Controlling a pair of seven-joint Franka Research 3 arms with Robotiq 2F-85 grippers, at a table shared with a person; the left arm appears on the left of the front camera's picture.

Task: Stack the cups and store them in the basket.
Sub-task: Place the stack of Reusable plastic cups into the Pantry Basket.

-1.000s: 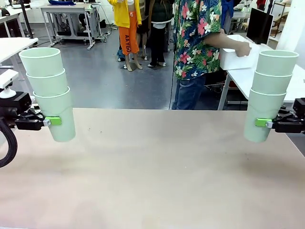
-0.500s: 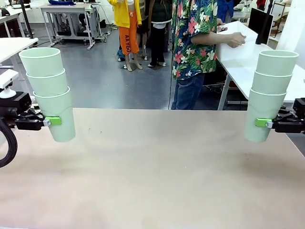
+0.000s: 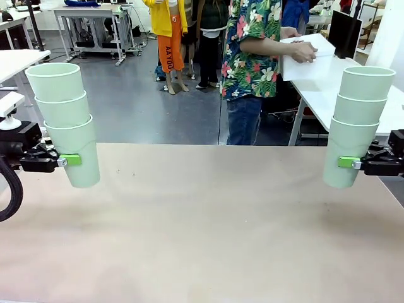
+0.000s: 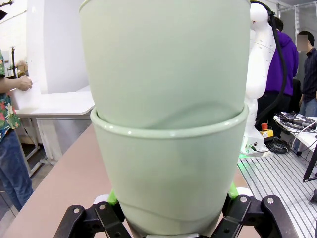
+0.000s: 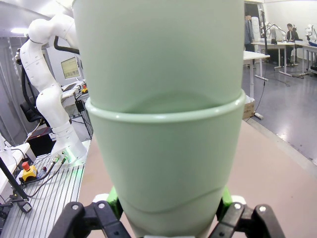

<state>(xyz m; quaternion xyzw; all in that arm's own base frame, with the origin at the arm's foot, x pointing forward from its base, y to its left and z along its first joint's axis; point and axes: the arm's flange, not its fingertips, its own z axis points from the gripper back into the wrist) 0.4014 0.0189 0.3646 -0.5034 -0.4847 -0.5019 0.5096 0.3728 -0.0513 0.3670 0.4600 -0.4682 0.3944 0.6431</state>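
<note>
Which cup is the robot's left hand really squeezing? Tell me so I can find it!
Look at the left side of the tan table, where the left gripper holds a stack of three pale green cups. It's the bottom cup: the only one with the bright green pad pressed on its side, while the other two sit nested inside it, higher up.

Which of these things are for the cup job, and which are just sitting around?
For the job:
- left cup stack, gripped by the left end effector
- right cup stack, gripped by the right end effector
- white bin the person holds, probably the basket

Just around:
- black monitor
- side table
- far workbench
</note>
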